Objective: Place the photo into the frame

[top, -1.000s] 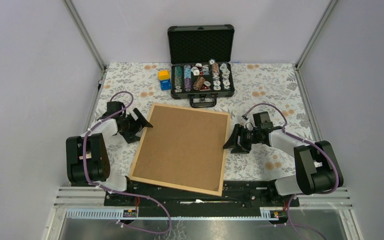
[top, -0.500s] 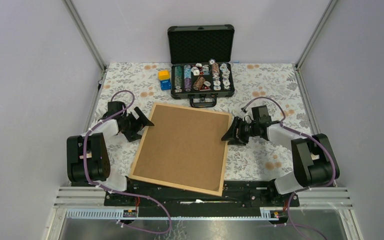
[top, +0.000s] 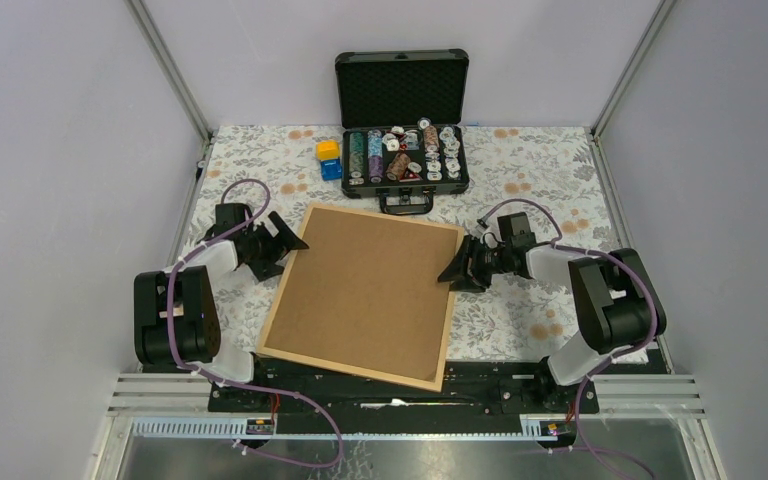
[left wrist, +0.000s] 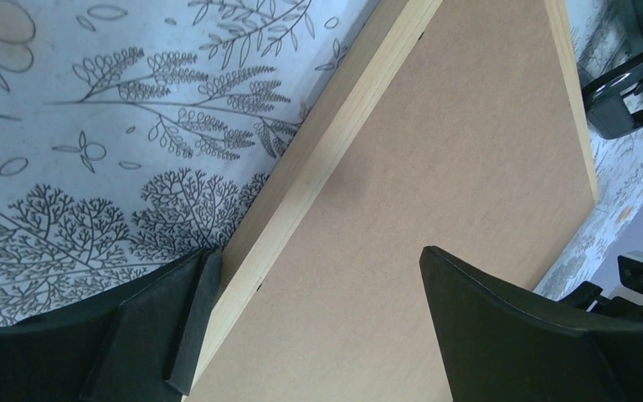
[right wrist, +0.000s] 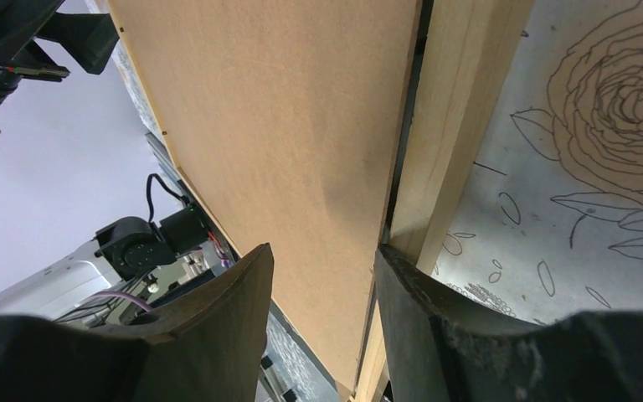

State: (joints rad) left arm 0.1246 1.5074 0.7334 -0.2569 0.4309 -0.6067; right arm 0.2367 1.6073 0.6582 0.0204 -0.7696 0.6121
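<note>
Grippers first: my left gripper [left wrist: 316,255] gapes wide astride the frame [left wrist: 326,159]'s left rail, and my right gripper [right wrist: 322,251] sits half-open at the inner edge of the opposite rail. Neither clamps anything; likely I'm bracing it. Hardboard backing [top: 365,295] covers the frame; the photo is unseen. Beyond sits the black case [top: 401,90].

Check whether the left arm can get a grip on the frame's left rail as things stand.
Probably yes. The left gripper is open and straddles that rail of the frame: one finger on the tablecloth side, the other over the backing board, nothing between.
</note>
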